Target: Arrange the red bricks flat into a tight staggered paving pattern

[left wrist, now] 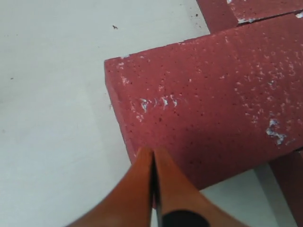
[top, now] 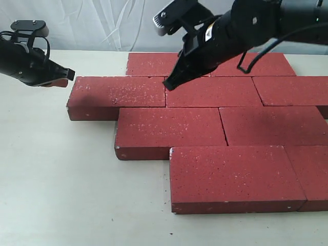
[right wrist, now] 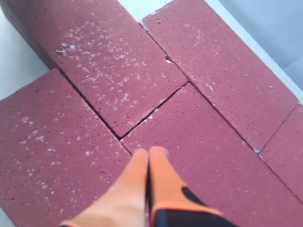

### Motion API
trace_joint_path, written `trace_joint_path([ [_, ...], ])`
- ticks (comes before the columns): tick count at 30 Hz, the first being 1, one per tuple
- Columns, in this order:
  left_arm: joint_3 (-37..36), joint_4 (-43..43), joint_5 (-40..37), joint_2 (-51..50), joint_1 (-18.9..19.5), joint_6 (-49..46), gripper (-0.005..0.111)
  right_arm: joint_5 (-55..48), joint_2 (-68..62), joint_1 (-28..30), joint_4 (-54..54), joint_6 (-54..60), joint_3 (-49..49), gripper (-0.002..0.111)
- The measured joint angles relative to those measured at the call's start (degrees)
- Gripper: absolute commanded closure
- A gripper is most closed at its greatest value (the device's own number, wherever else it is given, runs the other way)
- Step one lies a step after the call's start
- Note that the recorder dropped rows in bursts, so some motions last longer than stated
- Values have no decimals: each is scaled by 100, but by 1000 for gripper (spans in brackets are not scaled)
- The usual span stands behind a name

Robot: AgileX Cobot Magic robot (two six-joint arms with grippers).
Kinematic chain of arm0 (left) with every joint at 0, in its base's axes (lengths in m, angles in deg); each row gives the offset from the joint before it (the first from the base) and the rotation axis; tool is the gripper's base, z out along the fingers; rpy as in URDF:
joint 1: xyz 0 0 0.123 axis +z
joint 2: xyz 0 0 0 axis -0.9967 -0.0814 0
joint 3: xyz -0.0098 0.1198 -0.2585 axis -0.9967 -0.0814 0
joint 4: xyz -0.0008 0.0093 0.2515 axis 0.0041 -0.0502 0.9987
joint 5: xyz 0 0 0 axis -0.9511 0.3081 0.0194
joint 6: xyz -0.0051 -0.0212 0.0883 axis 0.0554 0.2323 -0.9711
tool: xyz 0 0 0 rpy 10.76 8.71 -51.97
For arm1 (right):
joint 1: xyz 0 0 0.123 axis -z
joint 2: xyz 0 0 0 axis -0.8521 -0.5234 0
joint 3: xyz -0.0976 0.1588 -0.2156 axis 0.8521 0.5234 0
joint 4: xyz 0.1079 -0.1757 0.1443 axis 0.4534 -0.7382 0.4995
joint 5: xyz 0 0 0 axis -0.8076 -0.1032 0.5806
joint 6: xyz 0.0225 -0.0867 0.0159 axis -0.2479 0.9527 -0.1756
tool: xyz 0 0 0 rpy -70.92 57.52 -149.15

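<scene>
Several red bricks (top: 169, 125) lie flat on the pale table in staggered rows, packed close together. My right gripper (top: 169, 84) is shut and empty, its tip hovering over the seam between two bricks of the second row; the right wrist view shows the tip (right wrist: 149, 152) just above a brick (right wrist: 199, 142) near that joint. My left gripper (top: 67, 76) is shut and empty, held off the left end of the second-row brick (top: 118, 92). The left wrist view has its tip (left wrist: 152, 152) at the corner of that brick (left wrist: 208, 109).
Bare table (top: 56, 174) stretches to the left and front of the paving. A pale curtain (top: 102, 20) hangs behind. The right arm (top: 246, 25) reaches across over the back rows. Bricks run off the right edge.
</scene>
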Motion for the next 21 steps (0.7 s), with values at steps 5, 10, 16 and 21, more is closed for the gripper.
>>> trace_joint_path([
  [5, 0, 66, -96, 28, -9, -10, 107, -1483, 0, 586, 0, -163, -616, 109],
  [10, 0, 80, -194, 38, -9, -62, 107, -2556, 128, 1389, 0, -545, -676, 109],
  [16, 0, 80, -301, 136, -9, -233, 107, -2919, 562, 2321, -14, -819, -554, 109],
  [21, 0, 80, -437, 289, -9, -291, 107, -2381, 1379, 2920, -109, -857, 100, 109],
])
